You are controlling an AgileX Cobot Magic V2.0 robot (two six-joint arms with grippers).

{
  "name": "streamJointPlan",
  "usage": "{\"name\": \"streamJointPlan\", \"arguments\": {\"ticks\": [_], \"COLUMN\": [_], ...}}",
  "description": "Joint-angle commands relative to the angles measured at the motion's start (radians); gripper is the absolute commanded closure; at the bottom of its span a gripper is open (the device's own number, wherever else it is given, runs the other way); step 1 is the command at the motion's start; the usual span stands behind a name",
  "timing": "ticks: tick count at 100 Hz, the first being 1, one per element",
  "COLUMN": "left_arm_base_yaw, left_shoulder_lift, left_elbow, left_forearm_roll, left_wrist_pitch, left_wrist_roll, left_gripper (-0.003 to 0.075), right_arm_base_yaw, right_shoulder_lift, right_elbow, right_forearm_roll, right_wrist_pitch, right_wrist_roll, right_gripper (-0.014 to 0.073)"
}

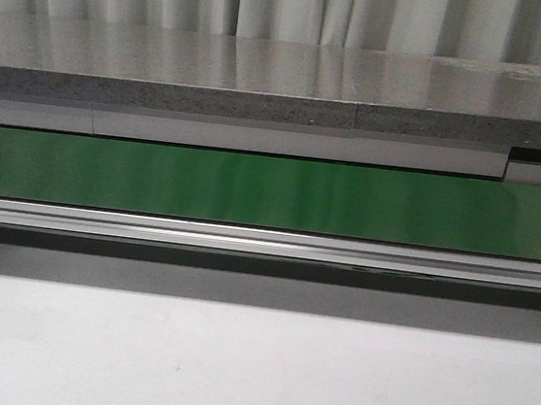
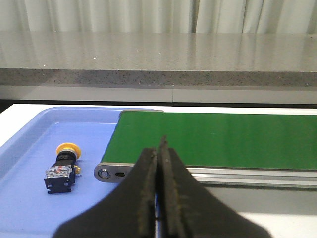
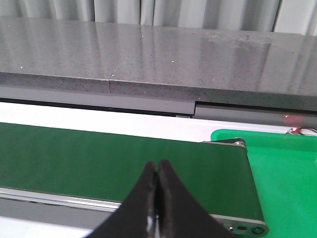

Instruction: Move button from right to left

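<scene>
The button [image 2: 63, 168], with a round yellow cap on a dark boxy body, lies on its side in a blue tray [image 2: 29, 148] at the conveyor's left end. My left gripper [image 2: 159, 148] is shut and empty, hovering near the belt's front rail, to the right of the button and apart from it. My right gripper [image 3: 157, 166] is shut and empty, over the front edge of the green belt [image 3: 124, 158]. Neither gripper nor the button shows in the front view.
A green conveyor belt [image 1: 272, 191] with an aluminium front rail [image 1: 266, 244] runs across the table. A green tray [image 3: 282, 168] sits at its right end. A grey stone counter [image 1: 283, 92] and curtains stand behind. White tabletop [image 1: 252, 367] lies in front.
</scene>
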Motion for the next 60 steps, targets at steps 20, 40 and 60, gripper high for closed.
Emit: {"name": "streamJointPlan", "arguments": {"ticks": [20, 40, 60], "left_arm_base_yaw": [0.002, 0.002, 0.002], "left_shoulder_lift": [-0.031, -0.031, -0.031], "left_elbow": [0.045, 0.045, 0.045], "left_forearm_roll": [-0.010, -0.010, -0.010], "left_wrist_pitch": [-0.076, -0.076, -0.076], "left_wrist_roll": [-0.013, -0.013, -0.013], "left_gripper": [0.0741, 0.0741, 0.0741], "right_arm_base_yaw": [0.001, 0.001, -0.039], "right_shoulder_lift": [0.010, 0.010, -0.017], "right_elbow": [-0.024, -0.024, -0.004], "right_forearm_roll": [-0.004, -0.004, -0.011], "right_wrist_pitch": [-0.096, -0.096, -0.141], "right_wrist_roll": [-0.002, -0.002, -0.002], "right_gripper": [0.0661, 0.0661, 0.0661]}}
